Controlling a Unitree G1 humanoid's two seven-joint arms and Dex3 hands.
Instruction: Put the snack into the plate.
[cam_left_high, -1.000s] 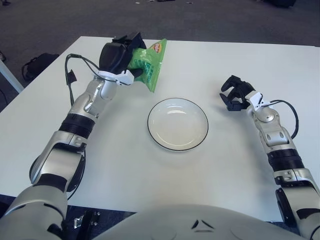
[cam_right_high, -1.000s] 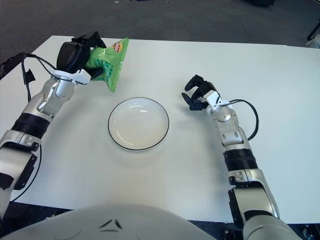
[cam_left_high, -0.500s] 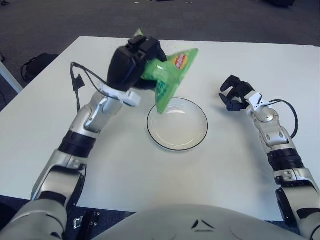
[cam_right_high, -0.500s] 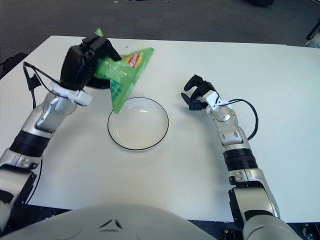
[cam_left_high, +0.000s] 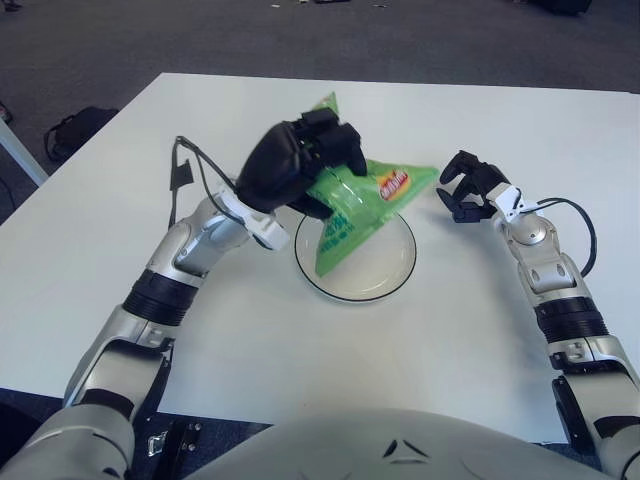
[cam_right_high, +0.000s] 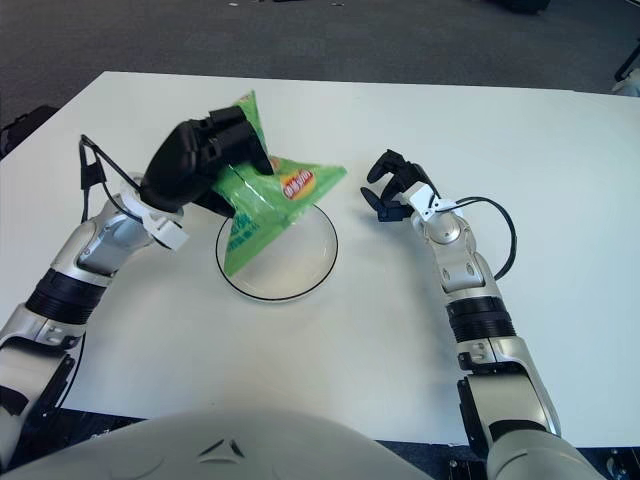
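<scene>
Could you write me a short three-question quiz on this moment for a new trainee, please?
1. True or false: the left hand grips the green snack bag.
2. Where does the bag show relative to the white plate? A) over it B) beside it, flat on the table C) off the table
3. Fill in: the right hand shows to the ____ of the plate and holds nothing.

Key
1. True.
2. A: the bag hangs tilted over the plate, its lower corner showing over the plate's left part.
3. Right.
</scene>
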